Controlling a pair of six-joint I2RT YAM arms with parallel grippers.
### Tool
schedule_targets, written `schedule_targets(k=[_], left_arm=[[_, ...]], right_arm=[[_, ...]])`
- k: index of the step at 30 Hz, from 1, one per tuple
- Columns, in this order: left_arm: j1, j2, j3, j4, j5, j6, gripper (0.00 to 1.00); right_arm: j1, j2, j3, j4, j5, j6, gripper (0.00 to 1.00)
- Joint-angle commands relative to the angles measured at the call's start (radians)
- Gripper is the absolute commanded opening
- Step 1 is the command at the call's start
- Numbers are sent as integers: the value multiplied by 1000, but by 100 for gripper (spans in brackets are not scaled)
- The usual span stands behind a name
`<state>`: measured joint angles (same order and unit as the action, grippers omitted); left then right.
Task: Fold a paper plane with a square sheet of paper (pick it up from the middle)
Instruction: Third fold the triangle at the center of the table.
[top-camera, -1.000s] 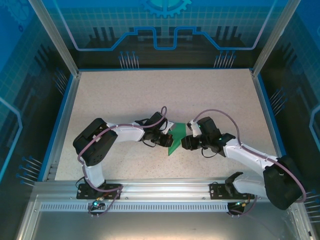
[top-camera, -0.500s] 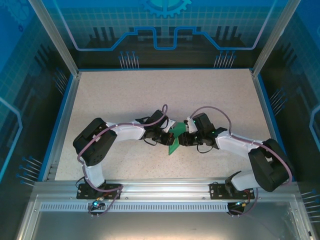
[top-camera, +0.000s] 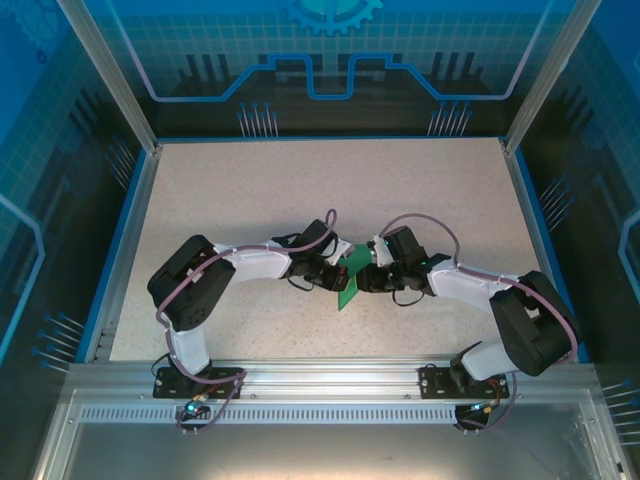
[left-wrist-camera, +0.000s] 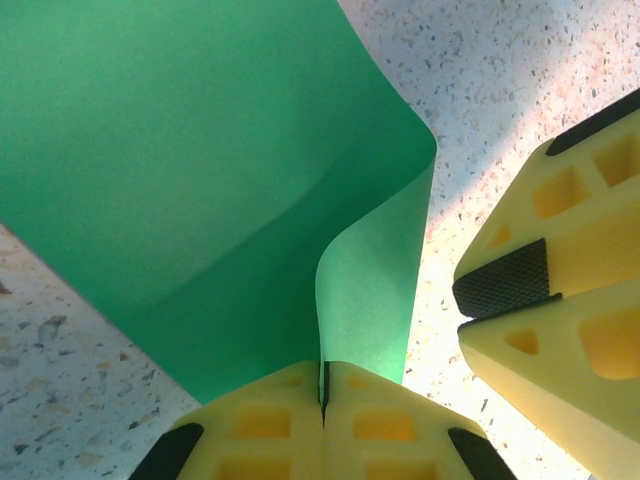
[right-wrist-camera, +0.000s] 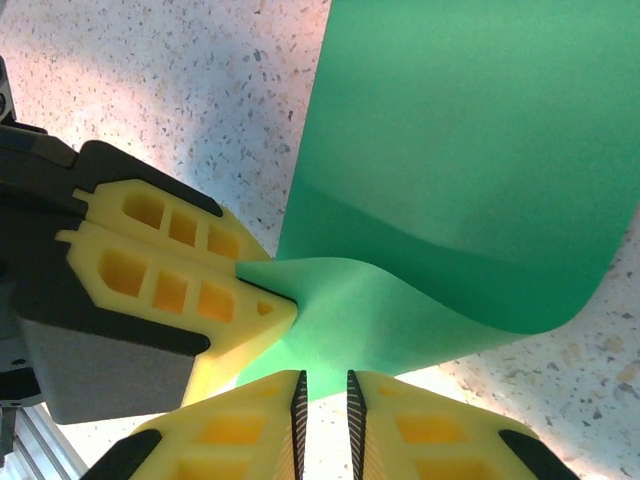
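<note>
Currently the green sheet of paper (top-camera: 349, 277) sits at the middle of the table (top-camera: 300, 190), toward the near side, between the two grippers, which meet almost tip to tip. The left gripper (left-wrist-camera: 322, 388) is closed tight on one edge of the sheet. Its yellow fingers (left-wrist-camera: 260, 425) are pressed together with the paper pinched in the seam. From that pinch the paper rises in a soft curl and bends over before it spreads out flat above the speckled top. The right gripper (right-wrist-camera: 324, 385) faces it from the other side. Its fingers (right-wrist-camera: 240, 430) are parted by a narrow slit with nothing in it, and the tips are just beside the sheet's near edge.
</note>
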<state>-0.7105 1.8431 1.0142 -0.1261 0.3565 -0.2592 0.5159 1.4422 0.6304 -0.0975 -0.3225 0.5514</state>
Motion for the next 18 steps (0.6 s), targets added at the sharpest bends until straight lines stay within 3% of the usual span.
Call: schedule_targets(k=[1,18], left_arm=[[5,25,9,-8,16,9,3],[5,27,-2,0,-9,12,3]], right_arm=[[-16,6,32,-25,-16,13,21],[-16,78,52,5,-53,47,20]])
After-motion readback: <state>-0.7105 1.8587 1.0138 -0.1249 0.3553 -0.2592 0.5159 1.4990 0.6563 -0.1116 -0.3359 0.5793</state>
